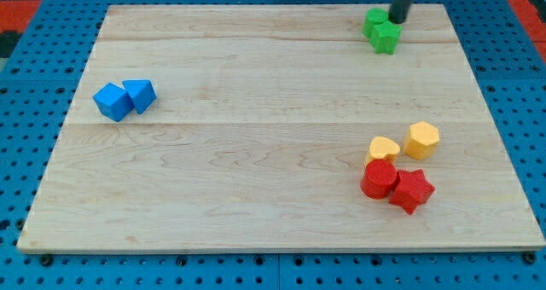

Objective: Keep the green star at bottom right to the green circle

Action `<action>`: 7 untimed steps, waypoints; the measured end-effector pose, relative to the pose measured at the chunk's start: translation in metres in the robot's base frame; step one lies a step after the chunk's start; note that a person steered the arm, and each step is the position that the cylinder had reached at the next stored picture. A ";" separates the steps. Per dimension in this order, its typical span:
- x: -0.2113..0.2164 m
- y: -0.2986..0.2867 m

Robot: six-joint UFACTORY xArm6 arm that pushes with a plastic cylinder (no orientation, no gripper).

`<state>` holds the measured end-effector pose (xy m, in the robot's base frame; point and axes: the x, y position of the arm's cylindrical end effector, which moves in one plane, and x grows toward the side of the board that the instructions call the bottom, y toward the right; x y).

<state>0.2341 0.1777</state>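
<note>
The green circle [374, 20] and the green star [386, 38] lie touching near the view's top right of the wooden board [256, 153]. The star sits just below and to the right of the circle. My dark rod comes down from the view's top edge, and my tip [397, 20] stands right beside the two green blocks, at the circle's right and just above the star. I cannot tell whether it touches them.
A blue cube [112, 101] and a blue triangle [140, 95] touch at the view's left. At the lower right are a yellow heart [383, 147], a yellow hexagon [421, 140], a red circle [379, 178] and a red star [411, 190].
</note>
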 end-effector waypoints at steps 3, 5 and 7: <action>0.088 -0.039; 0.099 -0.038; 0.100 -0.066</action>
<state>0.3345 0.1114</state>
